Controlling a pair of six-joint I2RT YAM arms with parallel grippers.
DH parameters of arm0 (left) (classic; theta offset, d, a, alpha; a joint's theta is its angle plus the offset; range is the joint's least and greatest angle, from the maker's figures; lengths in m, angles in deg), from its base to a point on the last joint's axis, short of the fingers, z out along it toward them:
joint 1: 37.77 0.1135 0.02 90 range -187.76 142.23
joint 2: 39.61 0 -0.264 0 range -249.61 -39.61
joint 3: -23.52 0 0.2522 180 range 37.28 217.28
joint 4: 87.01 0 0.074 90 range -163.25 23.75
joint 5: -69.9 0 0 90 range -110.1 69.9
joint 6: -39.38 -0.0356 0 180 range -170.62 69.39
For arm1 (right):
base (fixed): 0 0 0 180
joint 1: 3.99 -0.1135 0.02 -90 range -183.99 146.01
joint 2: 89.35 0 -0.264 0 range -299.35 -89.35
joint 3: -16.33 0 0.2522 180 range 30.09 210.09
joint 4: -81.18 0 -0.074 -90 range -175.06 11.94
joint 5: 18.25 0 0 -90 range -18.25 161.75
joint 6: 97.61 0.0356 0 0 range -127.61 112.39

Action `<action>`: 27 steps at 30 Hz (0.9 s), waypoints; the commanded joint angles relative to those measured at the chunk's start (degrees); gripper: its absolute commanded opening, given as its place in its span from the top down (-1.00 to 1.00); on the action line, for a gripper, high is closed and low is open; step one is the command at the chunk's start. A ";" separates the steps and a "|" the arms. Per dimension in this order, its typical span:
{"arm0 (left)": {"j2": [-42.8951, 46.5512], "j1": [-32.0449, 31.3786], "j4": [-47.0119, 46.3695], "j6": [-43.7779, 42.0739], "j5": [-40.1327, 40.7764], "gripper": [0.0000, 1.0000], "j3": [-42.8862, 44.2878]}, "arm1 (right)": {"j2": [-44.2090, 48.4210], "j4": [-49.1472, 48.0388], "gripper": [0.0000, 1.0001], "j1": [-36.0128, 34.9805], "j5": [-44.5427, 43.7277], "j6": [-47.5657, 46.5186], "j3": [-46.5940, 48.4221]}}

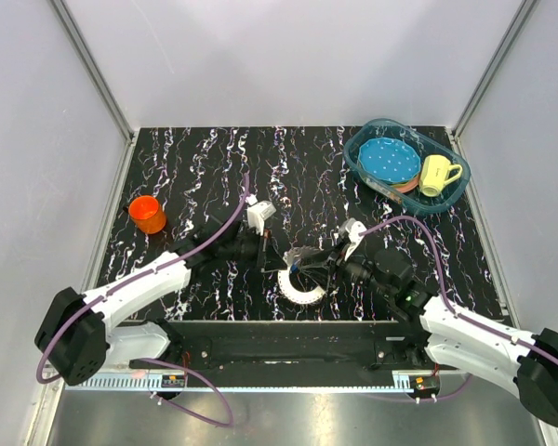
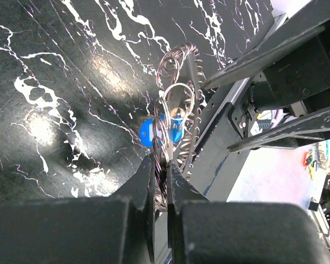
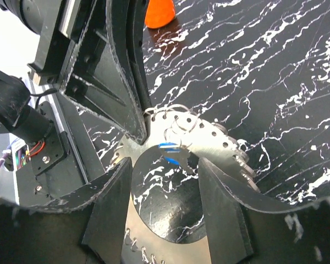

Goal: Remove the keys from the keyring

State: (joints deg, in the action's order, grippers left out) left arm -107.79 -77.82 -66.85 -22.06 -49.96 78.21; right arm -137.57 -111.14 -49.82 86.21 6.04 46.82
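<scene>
A flat metal ring sits near the middle of the tabletop's (image 1: 186, 177) near edge, lined with small wire loops. The left hand (image 2: 162, 160) is clenched on the ring's wire (just beside the blue-headed piece (image 2: 148, 132)). The right hand (image 3: 165, 187) is released, fingers spread over the ring.

Bright up top, glarey up close
Your overhead view's sharp with soft shadows. Left wrist view has two hot spots on the table (image 2: 107, 71) upper left, the metal ring glints in the right one, and both go blurry along the bottom.
</scene>
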 commanded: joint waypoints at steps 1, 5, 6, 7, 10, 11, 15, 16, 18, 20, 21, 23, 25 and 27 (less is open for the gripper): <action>3.49 -0.11 0.20 -2.01 -0.45 1.00 2.58 | -0.55 -3.27 -0.15 -0.32 -1.80 -0.91 3.75; 4.37 -0.20 -0.24 -1.66 -0.02 1.00 2.58 | -2.31 -4.59 -0.13 -0.32 -1.36 0.67 4.45; 4.46 -0.11 -0.24 -1.66 0.07 1.00 2.67 | -2.57 -4.59 -0.11 -0.23 -0.84 0.76 4.97; 4.55 -0.11 -0.24 -1.66 -0.01 1.00 2.84 | -2.92 -4.67 -0.11 -0.32 -0.92 0.85 5.06; 4.72 -0.20 -0.15 -1.66 -0.10 1.00 3.19 | -3.71 -3.45 -0.09 -0.32 -2.24 0.76 6.29; 4.73 -0.20 -0.33 -1.49 -0.10 1.00 3.11 | -4.06 -2.84 -0.08 -0.32 -2.33 0.59 6.82; 4.90 -0.20 -1.03 -1.22 0.16 1.00 2.84 | -6.00 -1.51 -0.07 -0.32 -1.71 1.64 8.67; 4.99 -0.20 -1.12 -1.31 0.16 1.00 2.76 | -6.70 -1.51 -0.07 -0.32 -1.71 1.90 8.84; 4.99 -0.20 -1.30 -0.96 0.16 1.00 2.67 | -7.23 -1.51 -0.06 -0.32 -1.80 2.69 9.11; 5.08 -0.20 -1.38 -0.87 0.07 1.00 2.67 | -7.84 -1.51 -0.05 -0.32 -2.24 3.22 9.20; 5.08 -0.20 -1.38 -0.78 0.07 1.00 2.67 | -8.19 -1.16 -0.05 -0.41 -2.59 4.01 9.37; 5.16 -0.20 -1.38 -0.87 0.16 1.00 2.67 | -8.90 -0.46 -0.04 -0.41 -3.03 4.89 9.98; 5.17 -0.20 -1.38 -0.70 0.34 1.00 2.75 | -9.51 0.42 -0.02 -0.32 -2.95 6.21 10.60; 5.08 -0.20 -1.38 -0.61 0.77 1.00 2.84 | -10.04 0.68 -0.01 -0.41 -2.77 7.44 10.95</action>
State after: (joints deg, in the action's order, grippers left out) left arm -104.54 -77.82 -64.95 -23.37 -49.02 78.21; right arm -146.71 -111.12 -49.82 84.70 10.48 54.80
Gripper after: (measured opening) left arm 0.042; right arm 0.512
